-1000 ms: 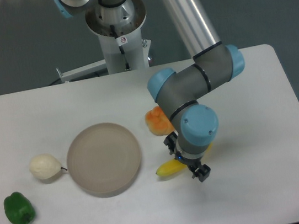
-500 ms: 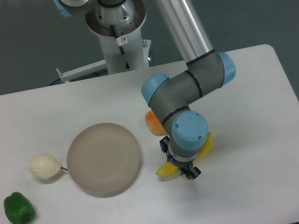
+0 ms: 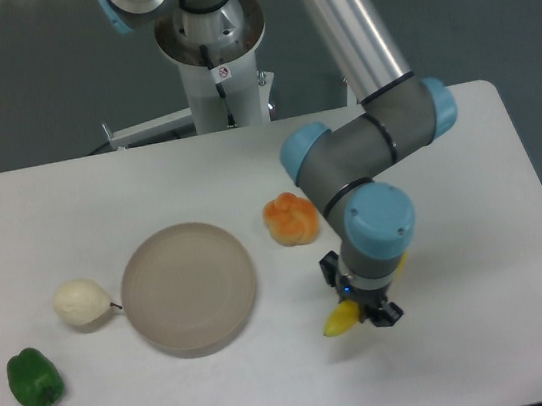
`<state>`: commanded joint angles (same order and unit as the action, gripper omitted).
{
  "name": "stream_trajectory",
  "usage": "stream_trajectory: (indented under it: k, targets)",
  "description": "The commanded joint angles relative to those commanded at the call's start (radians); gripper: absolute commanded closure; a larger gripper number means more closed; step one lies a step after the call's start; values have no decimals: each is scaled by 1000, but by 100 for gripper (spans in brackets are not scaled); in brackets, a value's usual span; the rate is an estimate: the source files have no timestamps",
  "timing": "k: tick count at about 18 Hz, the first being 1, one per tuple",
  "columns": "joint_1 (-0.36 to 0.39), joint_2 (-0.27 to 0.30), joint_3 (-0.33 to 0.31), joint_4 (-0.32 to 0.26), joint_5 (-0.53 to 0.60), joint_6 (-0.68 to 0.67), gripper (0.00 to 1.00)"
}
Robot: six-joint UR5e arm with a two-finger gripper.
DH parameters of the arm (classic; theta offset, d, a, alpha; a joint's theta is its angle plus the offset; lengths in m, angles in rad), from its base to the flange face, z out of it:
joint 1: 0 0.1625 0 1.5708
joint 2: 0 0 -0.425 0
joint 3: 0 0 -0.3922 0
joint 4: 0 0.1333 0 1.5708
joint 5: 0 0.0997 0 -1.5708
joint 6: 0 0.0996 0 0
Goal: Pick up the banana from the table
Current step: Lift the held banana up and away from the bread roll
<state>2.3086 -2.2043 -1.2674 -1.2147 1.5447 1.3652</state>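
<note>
the claw (image 3: 363, 305) points straight down over the worktop (image 3: 491, 334), likely to grip from above. the banana (image 3: 340, 320) sits right at it, one yellow end poking out lower left, rest hidden under the wrist. claw looks closed on it, though lift-off is unclear.

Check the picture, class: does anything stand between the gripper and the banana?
Nothing visible does. The gripper is right at the banana; only its yellow ends show past the arm. The orange fruit and plate lie apart, to the side.
</note>
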Motion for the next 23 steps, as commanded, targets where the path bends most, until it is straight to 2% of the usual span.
stream_trajectory:
  k: [2, 9, 13, 19, 23]
  targets:
    - [23, -8, 43, -31, 2, 0, 100]
    - [98, -40, 103, -40, -12, -2, 100]
    - [126, -72, 177, -78, -46, 12, 100]
    - [134, -71, 175, -80, -44, 20, 100]
    - [134, -66, 155, -80, 1, 20, 100]
